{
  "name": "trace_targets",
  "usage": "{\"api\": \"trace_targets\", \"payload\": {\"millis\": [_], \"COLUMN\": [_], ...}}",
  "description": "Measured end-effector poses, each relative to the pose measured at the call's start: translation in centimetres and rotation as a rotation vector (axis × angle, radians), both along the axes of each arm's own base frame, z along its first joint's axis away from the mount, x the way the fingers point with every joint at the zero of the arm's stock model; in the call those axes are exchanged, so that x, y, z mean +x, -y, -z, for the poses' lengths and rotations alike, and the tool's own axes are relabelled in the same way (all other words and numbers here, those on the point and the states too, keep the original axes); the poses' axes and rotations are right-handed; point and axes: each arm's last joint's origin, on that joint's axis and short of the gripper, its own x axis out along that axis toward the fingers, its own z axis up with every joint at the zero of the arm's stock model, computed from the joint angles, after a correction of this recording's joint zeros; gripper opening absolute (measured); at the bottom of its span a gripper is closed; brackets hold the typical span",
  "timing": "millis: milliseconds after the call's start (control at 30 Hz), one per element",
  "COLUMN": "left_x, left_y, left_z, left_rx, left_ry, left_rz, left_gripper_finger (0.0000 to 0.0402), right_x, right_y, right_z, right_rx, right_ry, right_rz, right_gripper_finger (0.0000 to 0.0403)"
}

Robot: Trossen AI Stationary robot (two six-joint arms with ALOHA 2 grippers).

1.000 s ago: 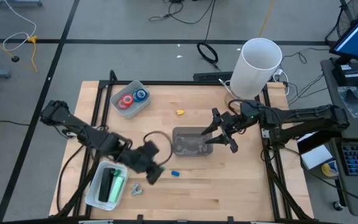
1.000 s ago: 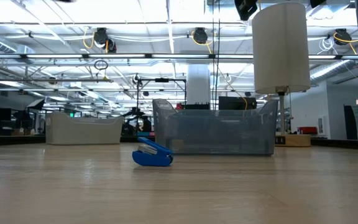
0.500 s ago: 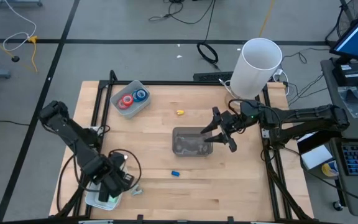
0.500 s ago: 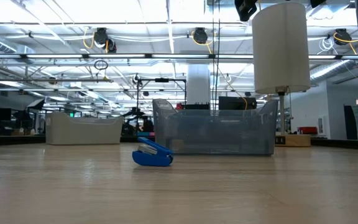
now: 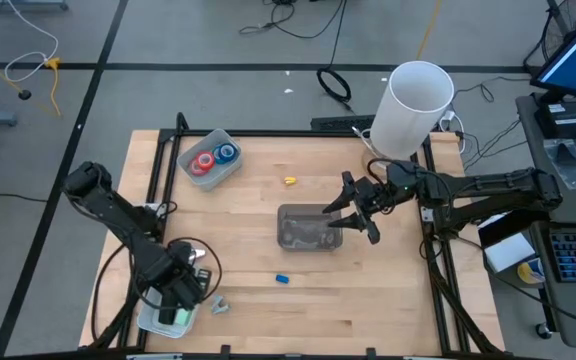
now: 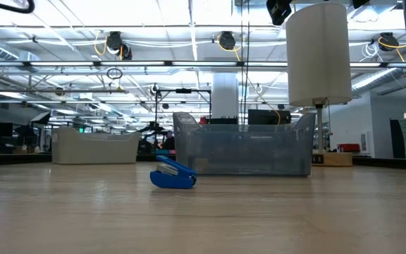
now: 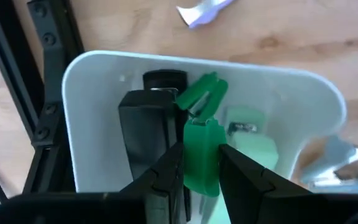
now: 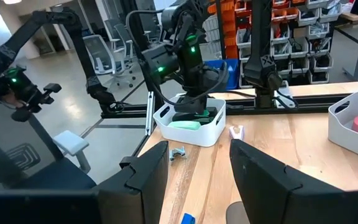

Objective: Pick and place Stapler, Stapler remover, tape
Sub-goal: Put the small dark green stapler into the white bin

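My left gripper [image 5: 181, 293] points down over the white tray [image 5: 148, 318] at the table's near left corner, shut on a green stapler [image 7: 201, 163]. A black stapler [image 7: 143, 124] and a pale green one [image 7: 248, 140] lie in that tray. A blue stapler lies on the wood near the table's middle. Red and blue tape rolls [image 5: 213, 158] sit in a small tray at the far left. My right gripper [image 5: 337, 217] hovers open over the clear bin [image 5: 308, 230], holding nothing. My left gripper pinches the green stapler's two long sides [image 7: 190, 167] between its two fingers, near one end. The fingers come from above, pointing down. The stapler's other end, slightly forked [image 7: 202, 93], reaches ahead of the fingertips inside the white tray. Whether it touches the tray floor I cannot tell.
A small grey metal piece [image 5: 218, 305] lies just right of the white tray, and a yellow bit [image 5: 290, 181] lies farther back. A tall white cylinder [image 5: 413, 105] stands at the far right corner. Black frame rails [image 5: 158, 170] run along the table's sides.
My left gripper has swung from beside the clear bin toward the table's near left corner, sunk over the white tray, and turned until it points straight down. Its grip has stayed the same.
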Motion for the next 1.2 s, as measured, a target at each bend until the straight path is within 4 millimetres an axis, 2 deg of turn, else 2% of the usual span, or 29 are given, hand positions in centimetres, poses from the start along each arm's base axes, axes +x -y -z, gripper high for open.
{"api": "trace_targets", "payload": {"millis": [467, 1100, 1200], "left_x": [0.7, 0.9, 1.0], "left_y": [-1.9, -1.7, -1.7], "left_z": [1.3, 1.5, 1.5], "left_rx": [0.027, -0.045, -0.046], "left_ry": [-0.037, -0.034, -0.032], "left_rz": [-0.079, -0.014, -0.010], "left_gripper_finger": [0.0092, 0.0094, 0.0108], "right_x": [0.0, 0.0, 0.0], "right_y": [0.0, 0.0, 0.0], "right_z": [0.0, 0.0, 0.0], "right_rx": [0.001, 0.015, 0.015], "right_ry": [0.000, -0.005, -0.005], "right_rz": [0.000, -0.001, -0.001], "right_gripper_finger": [0.0166, 0.0166, 0.0166]}}
